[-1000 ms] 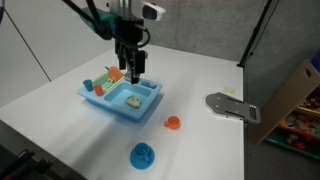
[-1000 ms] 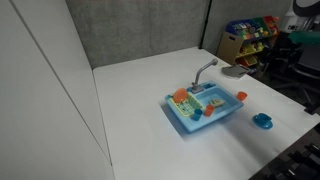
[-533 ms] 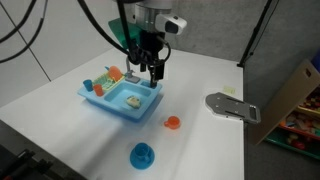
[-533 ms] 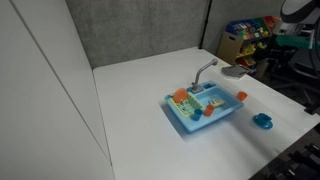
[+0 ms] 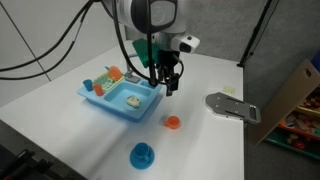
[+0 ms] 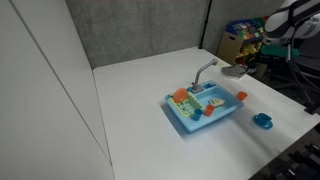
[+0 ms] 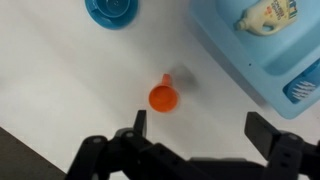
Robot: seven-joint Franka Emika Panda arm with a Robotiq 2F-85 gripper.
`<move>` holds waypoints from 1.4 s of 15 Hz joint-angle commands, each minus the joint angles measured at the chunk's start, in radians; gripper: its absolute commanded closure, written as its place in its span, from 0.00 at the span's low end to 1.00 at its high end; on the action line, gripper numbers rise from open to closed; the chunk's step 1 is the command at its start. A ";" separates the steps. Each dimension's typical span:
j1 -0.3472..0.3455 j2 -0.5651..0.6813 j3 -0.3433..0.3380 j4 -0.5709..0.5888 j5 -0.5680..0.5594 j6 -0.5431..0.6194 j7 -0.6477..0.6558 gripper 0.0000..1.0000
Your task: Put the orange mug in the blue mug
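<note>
White tabletop (image 5: 60, 115) beneath wide-open, empty gripper (image 5: 168, 88); orange mug (image 7: 163, 97) untouched

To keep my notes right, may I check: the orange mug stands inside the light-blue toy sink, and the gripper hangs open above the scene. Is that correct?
Not quite. The orange mug is not inside the toy sink. The wrist view shows it on the white table beside the sink, apart from the blue mug. The rest holds: the gripper hangs open above the scene.
</note>
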 commanded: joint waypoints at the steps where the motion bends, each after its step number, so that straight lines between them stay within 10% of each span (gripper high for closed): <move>1: -0.012 0.105 -0.003 0.096 0.027 0.016 0.036 0.00; 21: -0.016 0.318 -0.032 0.241 0.056 0.044 0.173 0.00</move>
